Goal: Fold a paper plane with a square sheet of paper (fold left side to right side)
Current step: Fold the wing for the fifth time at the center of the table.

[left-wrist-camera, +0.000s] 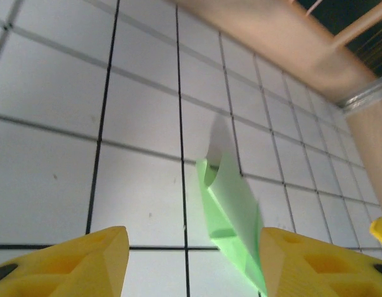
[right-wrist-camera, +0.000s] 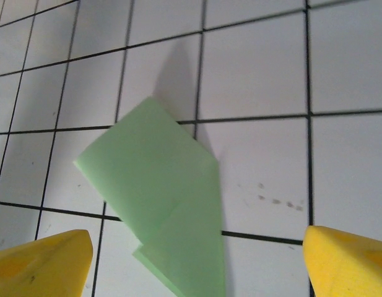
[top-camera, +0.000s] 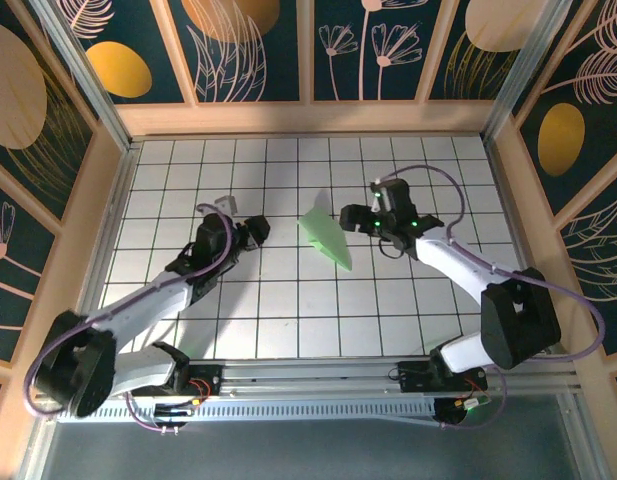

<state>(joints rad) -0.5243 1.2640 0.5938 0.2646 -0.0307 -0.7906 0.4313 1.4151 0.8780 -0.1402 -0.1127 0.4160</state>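
In the middle of the white grid table (top-camera: 288, 310), between my two arms, lies the paper plane (top-camera: 323, 238). The pale green sheet is folded into a narrow pointed shape, its tip aimed toward the near right. One flap is not lying flat. In the left wrist view it stands up off the tiles and throws a shadow behind it (springy paper, so I judge the crease is soft rather than pressed hard).

The right gripper (top-camera: 349, 217) hangs just beside the plane's far right edge. Its yellow fingers (right-wrist-camera: 51, 260) are spread wide with nothing between them, and the paper (right-wrist-camera: 160, 198) rests on the table below, free of both pads. The left gripper (top-camera: 256, 228) sits a little apart on the other side with its jaws partly open and empty. From its camera the plane (left-wrist-camera: 231, 210) is ahead and nearer the right-hand finger.

I read this flanking stance as deliberate: each arm has a clear line to its own edge. The folding looks close to done to me, and what remains is probably flattening that raised flap.
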